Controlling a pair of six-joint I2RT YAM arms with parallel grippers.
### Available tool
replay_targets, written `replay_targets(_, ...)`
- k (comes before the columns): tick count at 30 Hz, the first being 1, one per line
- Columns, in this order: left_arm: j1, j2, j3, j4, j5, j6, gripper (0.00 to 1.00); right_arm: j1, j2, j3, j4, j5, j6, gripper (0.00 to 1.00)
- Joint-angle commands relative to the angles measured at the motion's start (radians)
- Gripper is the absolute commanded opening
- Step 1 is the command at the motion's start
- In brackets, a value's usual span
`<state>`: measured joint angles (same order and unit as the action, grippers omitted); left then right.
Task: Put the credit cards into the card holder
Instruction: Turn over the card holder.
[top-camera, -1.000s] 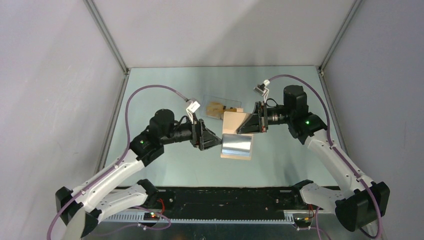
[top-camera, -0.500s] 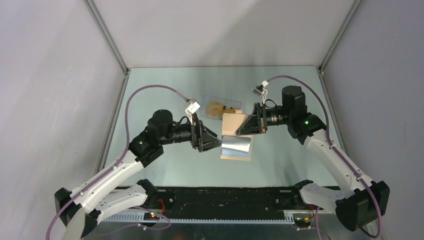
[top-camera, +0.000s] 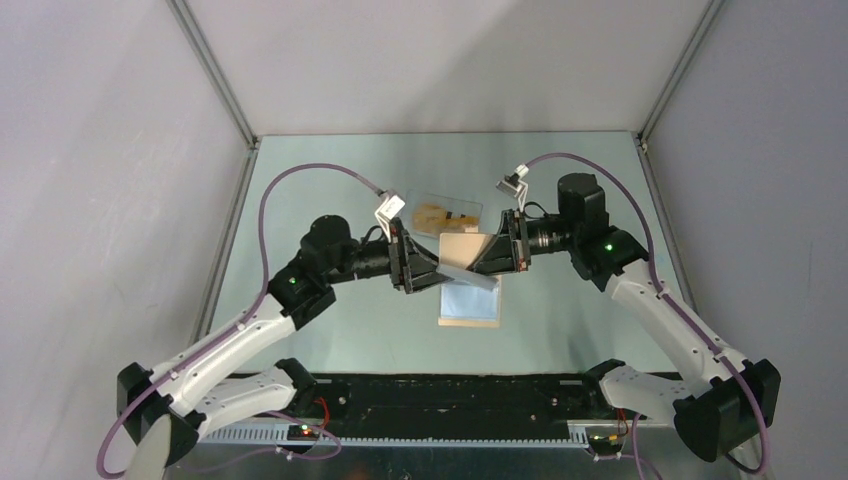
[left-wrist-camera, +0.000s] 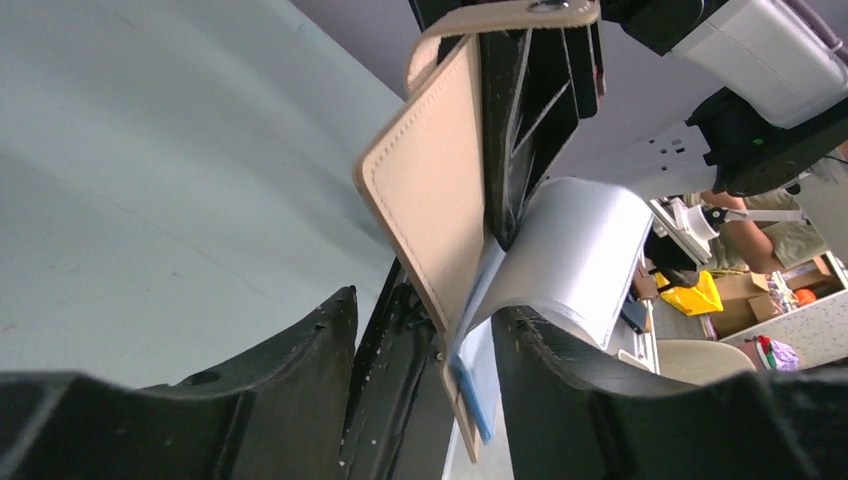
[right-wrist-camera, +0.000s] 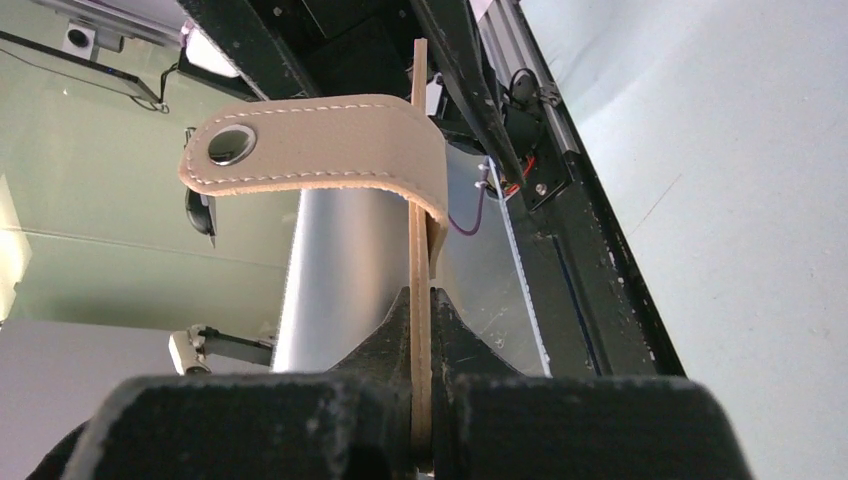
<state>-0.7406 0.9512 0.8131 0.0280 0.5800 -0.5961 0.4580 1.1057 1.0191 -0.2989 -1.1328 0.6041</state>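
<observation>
The card holder (top-camera: 465, 247) is lifted at mid-table, its tan panel flat and its light blue inner panel (top-camera: 472, 302) lying below. My right gripper (top-camera: 492, 256) is shut on the tan panel's edge (right-wrist-camera: 421, 250), with the snap strap (right-wrist-camera: 320, 150) curling over it. My left gripper (top-camera: 438, 272) stands open around the holder's left edge. Its right finger (left-wrist-camera: 570, 390) touches a curled light blue flap (left-wrist-camera: 570, 250), while its left finger (left-wrist-camera: 290, 380) stays apart from the tan panel. The orange-yellow credit cards (top-camera: 432, 213) lie behind the holder.
A clear plastic tray (top-camera: 462, 206) holds the cards, just behind both grippers. Grey enclosure walls stand at the left, right and back. The black base rail (top-camera: 450, 390) runs along the near edge.
My left gripper has moved right, onto the holder's left edge, and its jaws have narrowed. An inner blue flap now stands lifted. The right gripper keeps its grip and has shifted slightly left.
</observation>
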Motion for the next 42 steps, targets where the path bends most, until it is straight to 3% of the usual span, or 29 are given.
replay_targets(1, -0.014, 0.045, 0.03, 0.103, 0.042, -0.04, 0.54, 0.009, -0.008, 0.007, 0.086, -0.033, 0.037, 0.0)
replay_targets(7, -0.029, 0.062, 0.034, 0.138, 0.072, -0.065, 0.42, 0.007, -0.008, 0.007, 0.128, -0.019, 0.083, 0.04)
replay_targets(9, -0.032, 0.063, 0.026, 0.158, 0.067, -0.078, 0.29, 0.009, -0.007, 0.008, 0.142, -0.008, 0.097, 0.06)
replay_targets(10, -0.034, 0.062, 0.022, 0.172, 0.064, -0.082, 0.16, 0.01, -0.008, 0.007, 0.149, -0.003, 0.103, 0.07)
replay_targets(11, -0.033, 0.059, 0.019, 0.186, 0.054, -0.096, 0.09, 0.01, -0.009, 0.007, 0.152, 0.002, 0.106, 0.1)
replay_targets(13, -0.033, 0.056, 0.004, 0.216, 0.036, -0.121, 0.01, 0.006, -0.015, 0.007, 0.15, 0.025, 0.105, 0.22)
replay_targets(14, -0.033, 0.053, 0.0, 0.227, 0.028, -0.133, 0.0, 0.003, -0.025, 0.008, 0.142, 0.035, 0.1, 0.37)
replay_targets(15, -0.033, 0.049, -0.006, 0.239, 0.015, -0.152, 0.0, -0.011, -0.032, 0.008, 0.135, 0.056, 0.094, 0.45)
replay_targets(16, -0.034, 0.044, -0.008, 0.242, 0.006, -0.16, 0.0, -0.024, -0.052, 0.008, 0.111, 0.067, 0.079, 0.62)
replay_targets(18, -0.033, 0.03, -0.016, 0.245, -0.022, -0.186, 0.0, -0.086, -0.095, 0.007, 0.051, 0.094, 0.043, 0.82)
replay_targets(20, -0.031, 0.009, -0.031, 0.245, -0.066, -0.222, 0.0, -0.163, -0.14, 0.007, -0.019, 0.105, -0.013, 0.96)
replay_targets(24, -0.024, -0.036, -0.064, 0.247, -0.169, -0.313, 0.0, -0.312, -0.203, -0.004, -0.146, 0.042, -0.115, 0.99)
replay_targets(30, -0.02, -0.065, -0.061, 0.262, -0.161, -0.377, 0.0, -0.301, -0.246, -0.083, -0.107, -0.076, -0.113, 0.99)
replay_targets(36, -0.021, -0.032, -0.007, 0.263, -0.077, -0.378, 0.0, -0.156, -0.197, -0.092, 0.098, 0.003, 0.015, 0.99)
replay_targets(38, -0.02, -0.017, 0.006, 0.262, -0.039, -0.374, 0.0, -0.121, -0.157, -0.091, 0.273, 0.007, 0.097, 0.99)
replay_targets(42, -0.024, 0.001, 0.0, 0.262, 0.004, -0.357, 0.0, -0.054, -0.066, -0.069, 0.45, 0.017, 0.236, 0.91)
